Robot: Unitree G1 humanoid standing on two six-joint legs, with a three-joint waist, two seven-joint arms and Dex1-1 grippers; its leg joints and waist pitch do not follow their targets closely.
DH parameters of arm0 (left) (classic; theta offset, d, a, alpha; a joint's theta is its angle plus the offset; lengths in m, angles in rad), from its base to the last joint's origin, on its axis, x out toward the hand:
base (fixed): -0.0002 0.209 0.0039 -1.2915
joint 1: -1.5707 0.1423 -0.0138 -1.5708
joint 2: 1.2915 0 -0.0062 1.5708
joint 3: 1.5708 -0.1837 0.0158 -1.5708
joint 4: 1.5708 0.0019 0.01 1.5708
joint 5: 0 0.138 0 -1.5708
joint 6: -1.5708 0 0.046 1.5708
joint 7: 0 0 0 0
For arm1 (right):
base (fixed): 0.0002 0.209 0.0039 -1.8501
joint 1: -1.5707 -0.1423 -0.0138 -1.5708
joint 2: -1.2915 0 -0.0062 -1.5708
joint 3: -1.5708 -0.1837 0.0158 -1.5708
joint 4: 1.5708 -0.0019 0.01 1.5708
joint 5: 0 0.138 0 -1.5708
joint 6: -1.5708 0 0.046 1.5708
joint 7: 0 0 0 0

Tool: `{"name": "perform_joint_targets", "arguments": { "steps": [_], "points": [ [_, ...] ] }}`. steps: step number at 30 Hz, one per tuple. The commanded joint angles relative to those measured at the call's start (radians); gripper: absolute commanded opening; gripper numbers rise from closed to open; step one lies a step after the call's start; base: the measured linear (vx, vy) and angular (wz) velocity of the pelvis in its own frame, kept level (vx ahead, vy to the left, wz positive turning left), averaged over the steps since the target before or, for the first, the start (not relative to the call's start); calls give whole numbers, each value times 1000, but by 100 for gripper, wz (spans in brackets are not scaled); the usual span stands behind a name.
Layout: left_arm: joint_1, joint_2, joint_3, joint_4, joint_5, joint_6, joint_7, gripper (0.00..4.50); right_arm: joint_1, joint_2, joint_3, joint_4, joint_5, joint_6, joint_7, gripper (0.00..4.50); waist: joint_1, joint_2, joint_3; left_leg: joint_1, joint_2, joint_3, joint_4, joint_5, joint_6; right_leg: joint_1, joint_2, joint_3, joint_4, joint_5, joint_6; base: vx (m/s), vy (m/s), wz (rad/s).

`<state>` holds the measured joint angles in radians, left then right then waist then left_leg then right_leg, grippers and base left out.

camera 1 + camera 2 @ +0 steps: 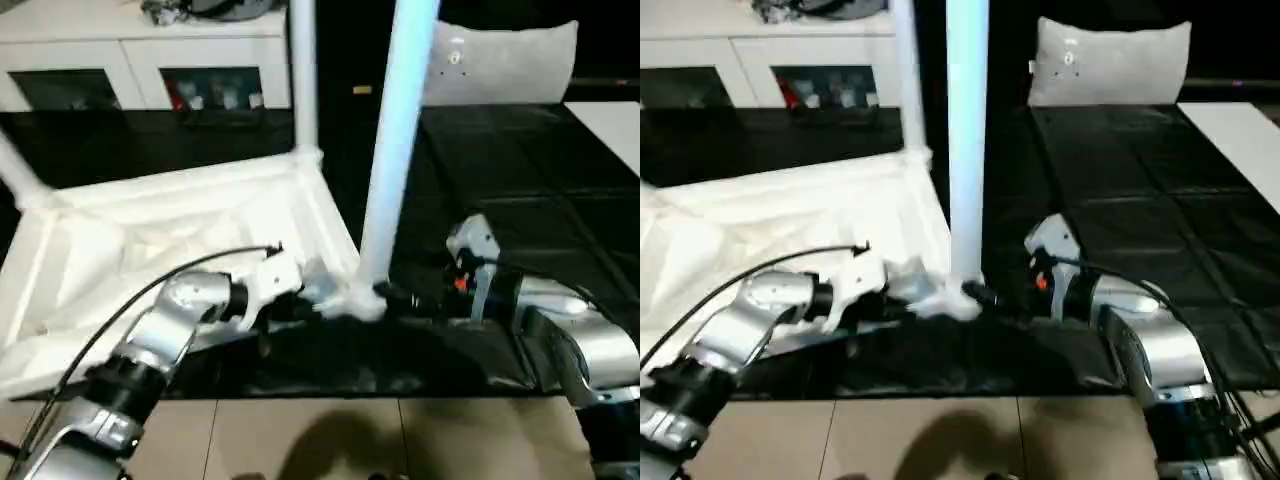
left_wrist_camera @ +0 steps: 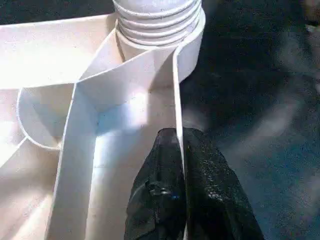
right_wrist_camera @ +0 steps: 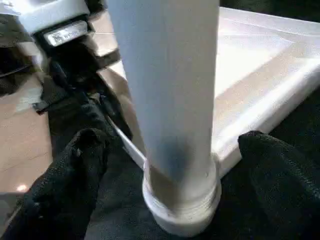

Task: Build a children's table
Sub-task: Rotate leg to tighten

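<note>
the white table top (image 1: 180, 215) lies underside up on the black work table (image 1: 520, 180). a leg (image 1: 395, 140) stands upright in the top's near corner socket (image 3: 182, 200); another leg (image 1: 303, 75) rises from the corner beyond. the left gripper (image 2: 180, 170) pinches the top's side wall beside that socket. the right gripper (image 3: 170, 165) is spread around the near leg's base.

You see two silver, rounded forearms with black joint bands. A thin black cable arcs over the left arm (image 1: 160, 335). The right arm (image 1: 590, 345) shows a small orange mark near its white wrist housing. Each claw's fingers (image 2: 200, 200) are black and textured.
</note>
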<state>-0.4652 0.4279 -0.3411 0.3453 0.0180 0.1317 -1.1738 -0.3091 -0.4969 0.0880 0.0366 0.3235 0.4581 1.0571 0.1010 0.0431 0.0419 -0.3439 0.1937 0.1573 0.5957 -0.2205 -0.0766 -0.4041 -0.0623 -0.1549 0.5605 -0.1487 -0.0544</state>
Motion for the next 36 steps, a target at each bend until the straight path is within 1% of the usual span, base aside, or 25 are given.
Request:
{"name": "perform_joint_targets", "arguments": {
  "steps": [1, 3, 4, 6, 7, 10, 13, 15, 16, 17, 18, 19, 20, 22, 23, 24, 25, 28, 29, 31, 32, 33, 34, 35, 36],
  "points": [
    [-11, 7, -35, -41, -2, -43, -44, 0, -25, -22, 16, -5, 21, 3, 64, 430, -6, 0, -53, -5, 37, -3, -61, -85, 117, 64, -83, 63, -77, -356, -44, 0, 0, 0],
    [-18, 12, -52, -27, 12, -62, -47, 0, -45, -32, 39, 20, 13, -3, 98, 409, -7, -3, -48, -4, 36, -3, -63, -97, 115, 63, -82, 63, -81, -374, -37, 0, 0, 0],
    [-19, 12, -55, -25, 15, -64, -46, 0, -49, -33, 44, 26, 13, -1, 105, 409, -8, -4, -50, -5, 34, -4, -62, -97, 113, 66, -82, 62, -80, -378, -35, 0, 0, 0],
    [-18, 8, -57, -36, 20, -58, -36, 0, -55, -35, 75, 42, 10, 4, 141, 393, -8, -12, -47, -6, 33, -4, -63, -96, 114, 66, -83, 62, -82, -390, -28, 0, 0, 0],
    [-18, 8, -56, -36, 20, -58, -35, 0, -55, -35, 77, 43, 9, 2, 143, 374, -8, -9, -47, -7, 34, -5, -63, -89, 114, 66, -83, 62, -81, -387, -28, 0, 0, 0],
    [-24, 3, -53, -35, 25, -53, -32, 0, -62, -35, 96, 57, 19, 18, 169, 358, -10, -6, -45, -7, 37, -7, -64, -88, 113, 65, -82, 61, -81, -370, -33, 0, 0, 0],
    [-22, 6, -60, -41, 25, -52, -30, 0, -49, -49, 106, 40, 38, 65, 192, 329, -8, 0, -43, -7, 36, -7, -64, -90, 115, 67, -82, 61, -80, -360, -37, 0, 0, 0],
    [-23, 6, -58, -43, 17, -48, -30, 0, -46, -49, 105, 30, 45, 78, 188, 317, -7, -2, -43, -7, 37, -8, -64, -86, 117, 66, -82, 62, -79, -357, -41, 0, 0, 0],
    [-24, 5, -58, -43, 15, -47, -32, 0, -46, -48, 105, 28, 45, 79, 187, 317, -11, 22, -38, -2, 42, -9, -65, -110, 110, 61, -79, 60, -88, -364, -45, 0, 0, 0],
    [-25, 5, -57, -43, 12, -46, -34, 0, -46, -47, 104, 27, 46, 81, 184, 306, -13, 19, -39, -2, 40, -10, -64, -117, 107, 64, -79, 59, -85, -359, -49, 0, 0, 0],
    [-30, 2, -55, -34, 7, -47, -40, 0, -44, -42, 100, 23, 50, 84, 176, 287, -12, 12, -39, -5, 34, -8, -64, -117, 106, 68, -80, 59, -83, -358, -50, 0, 0, 0],
    [-39, -2, -54, -19, 6, -49, -43, 0, -41, -36, 96, 18, 55, 90, 167, 284, -14, 18, -35, -7, 31, -7, -63, -113, 110, 67, -79, 59, -86, -371, -45, 0, 0, 0],
    [-57, -9, -52, 8, 14, -51, -37, 0, -35, -30, 90, 4, 65, 107, 157, 284, -14, 20, -38, -5, 29, -7, -61, -100, 114, 67, -78, 59, -87, -377, -40, 0, 0, 0],
    [-66, -14, -47, 14, 12, -37, -33, 0, -27, -29, 88, -14, 71, 120, 149, 264, -14, 18, -42, -7, 33, -9, -61, -82, 117, 68, -78, 58, -85, -368, -38, 0, 0, 0],
    [-68, -15, -45, 14, 9, -30, -33, 0, -26, -29, 88, -19, 73, 123, 147, 245, -13, 21, -40, -6, 34, -10, -62, -82, 116, 67, -79, 57, -84, -373, -36, 0, 0, 0],
    [-74, -19, -39, 15, 3, -11, -29, 0, -24, -27, 85, -29, 78, 136, 136, 245, -13, 22, -39, -6, 35, -10, -62, -86, 115, 66, -79, 57, -85, -379, -35, 0, 0, 0],
    [-81, -26, -27, 15, -7, 17, -18, 0, -16, -16, 83, -49, 83, 154, 110, 241, -13, 14, -42, -3, 33, -7, -62, -84, 112, 66, -81, 58, -87, -395, -32, 0, 0, 0],
    [-97, -40, -10, 27, -8, 78, 24, 0, 14, 32, 78, -94, 74, 189, 9, 216, -13, 12, -40, -5, 30, -6, -64, -90, 101, 65, -83, 56, -93, -438, -13, 0, 0, 0],
    [-107, -47, 1, 33, -3, 128, 56, 0, 23, 82, 67, -104, 49, 207, -89, 213, -13, 1, -41, -5, 28, -7, -65, -88, 94, 64, -85, 56, -95, -453, -2, 0, 0, 0],
    [-121, -56, 16, 44, 0, 180, 89, 0, 23, 138, 53, -108, 28, 233, -186, 209, -23, 7, -34, -4, 22, -7, -66, -109, 75, 60, -84, 50, -103, -500, 10, 0, 0, 0],
    [-121, -56, 16, 44, 0, 180, 89, 0, 23, 138, 53, -108, 28, 233, -186, 207, -28, 7, -32, -3, 19, -6, -66, -120, 69, 60, -82, 48, -108, -522, 22, 0, 0, 0],
    [-133, -76, 40, 52, 1, 232, 143, 0, 26, 199, 38, -112, 10, 261, -280, 205, -31, 11, -29, -1, 15, -8, -65, -138, 65, 60, -83, 43, -115, -555, 43, 0, 0, 0],
    [-135, -82, 47, 49, -2, 247, 154, 0, 26, 214, 38, -114, 2, 266, -305, 204, -39, 10, -28, 0, 15, -7, -66, -147, 58, 56, -80, 40, -119, -562, 48, 0, 0, 0],
    [-142, -142, 87, 26, -39, 329, 221, 0, 26, 315, 20, -96, -50, 278, -472, 204, -44, 21, -22, 1, 16, -10, -68, -155, 50, 55, -82, 40, -121, -567, 47, 0, 0, 0],
    [-144, -162, 100, 19, -52, 353, 242, 0, 24, 349, 14, -86, -67, 280, -527, 204, -60, 18, -22, 1, 16, -11, -67, -170, 35, 54, -80, 34, -123, -566, 43, 0, 0, 0]
  ]
}}
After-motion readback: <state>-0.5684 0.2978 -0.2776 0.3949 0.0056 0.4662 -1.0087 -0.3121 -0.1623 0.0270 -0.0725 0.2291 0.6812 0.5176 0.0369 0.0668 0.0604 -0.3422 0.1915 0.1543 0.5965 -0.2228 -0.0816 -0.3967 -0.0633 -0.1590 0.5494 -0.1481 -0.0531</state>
